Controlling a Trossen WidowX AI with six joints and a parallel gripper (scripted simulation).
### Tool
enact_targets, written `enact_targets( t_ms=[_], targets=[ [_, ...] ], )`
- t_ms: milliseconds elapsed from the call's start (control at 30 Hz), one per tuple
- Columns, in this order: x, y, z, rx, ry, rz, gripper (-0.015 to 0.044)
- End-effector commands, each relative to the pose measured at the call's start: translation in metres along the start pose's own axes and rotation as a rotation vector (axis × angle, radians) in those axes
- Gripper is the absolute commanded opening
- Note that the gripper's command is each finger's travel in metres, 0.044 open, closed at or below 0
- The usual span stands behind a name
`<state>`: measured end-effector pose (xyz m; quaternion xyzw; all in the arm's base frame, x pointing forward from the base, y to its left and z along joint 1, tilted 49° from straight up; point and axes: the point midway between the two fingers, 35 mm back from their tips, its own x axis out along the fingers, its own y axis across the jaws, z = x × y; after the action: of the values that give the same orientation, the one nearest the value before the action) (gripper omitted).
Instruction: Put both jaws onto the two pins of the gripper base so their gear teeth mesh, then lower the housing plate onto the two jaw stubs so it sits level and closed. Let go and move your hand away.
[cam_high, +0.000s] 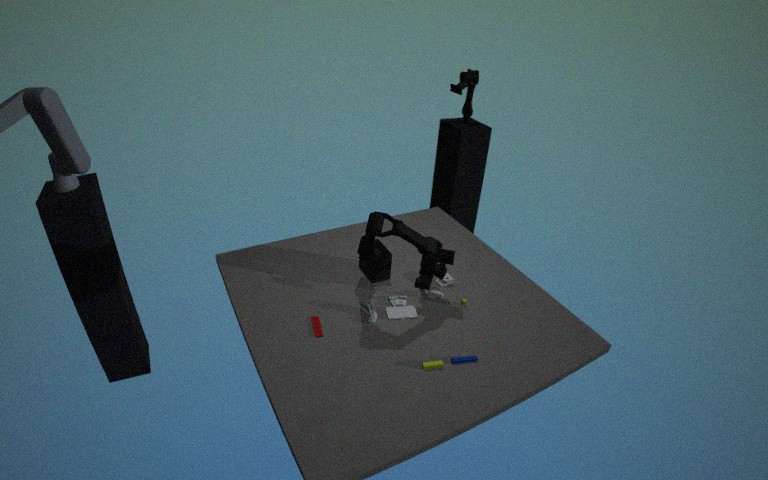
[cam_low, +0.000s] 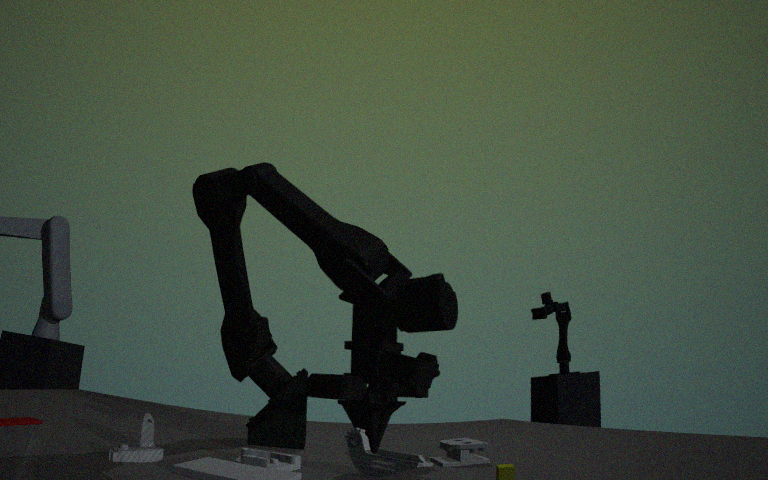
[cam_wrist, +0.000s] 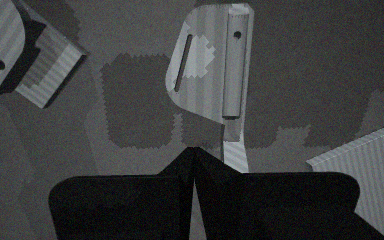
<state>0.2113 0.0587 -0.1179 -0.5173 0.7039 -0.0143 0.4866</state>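
Observation:
My gripper (cam_high: 423, 285) (cam_low: 374, 450) (cam_wrist: 193, 153) is shut and empty, its tips low beside one white jaw (cam_high: 434, 294) (cam_low: 390, 461) (cam_wrist: 202, 90). That jaw lies on the table; its toothed end is hidden behind the fingers in the wrist view. The other jaw (cam_high: 371, 315) (cam_low: 141, 454) lies farther left. A white part with two round holes, seemingly the housing plate (cam_high: 446, 279) (cam_low: 463, 442) (cam_wrist: 10, 30), rests beyond the near jaw. A low bracket-like white part (cam_high: 397, 300) (cam_low: 271, 457), possibly the gripper base, is by a flat white slab (cam_high: 400, 312) (cam_low: 209, 467) (cam_wrist: 355, 175). Its pins cannot be made out.
A red bar (cam_high: 317, 327) (cam_low: 19, 421) lies left on the table (cam_high: 351, 407). A small yellow block (cam_high: 464, 302) (cam_low: 505, 471) is right of the jaw. A yellow bar (cam_high: 432, 365) and blue bar (cam_high: 464, 359) lie nearer the front. Two other arms stand on black pedestals.

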Motion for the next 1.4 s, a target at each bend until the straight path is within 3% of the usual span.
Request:
enact_targets(
  t_ms=[0, 667, 867, 967, 1367],
  targets=[
    [-0.001, -0.007, 0.000, -0.003, -0.003, -0.003, 0.0000],
    [-0.001, -0.032, -0.001, -0.002, 0.000, -0.005, 0.0000],
    [-0.058, -0.028, -0.001, 0.000, 0.002, -0.001, 0.0000],
    [-0.060, -0.027, -0.002, 0.000, 0.002, -0.001, 0.0000],
    [-0.055, -0.027, 0.002, -0.009, -0.010, -0.009, 0.0315]
  ],
)
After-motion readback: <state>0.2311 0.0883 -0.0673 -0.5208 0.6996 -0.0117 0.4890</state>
